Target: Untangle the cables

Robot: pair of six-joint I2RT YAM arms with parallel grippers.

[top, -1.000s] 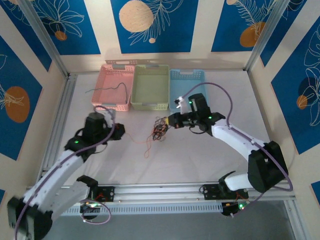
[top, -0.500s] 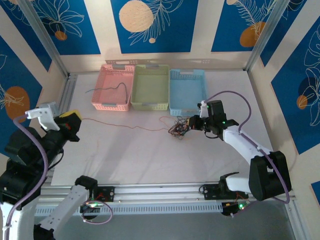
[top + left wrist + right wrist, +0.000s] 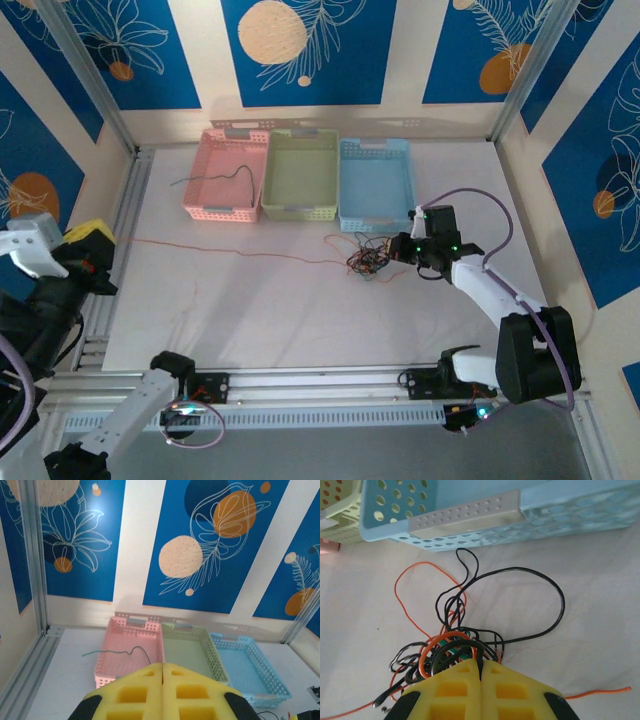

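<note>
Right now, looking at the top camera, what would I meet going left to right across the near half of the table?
left tool with yellow foam pads → thin orange-red wire stretched out in a long line → tangled bundle of black and orange-red cables → right tool

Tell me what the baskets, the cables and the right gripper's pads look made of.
The pink basket, green basket and blue basket look like moulded plastic, matte pastel, with perforated walls. The cables: thin wires in smooth, slightly glossy black and orange-red insulation, probably plastic; they hold springy loops. The pads on the right gripper: yellow, matte, with square recesses; likely foam or soft rubber.
</note>
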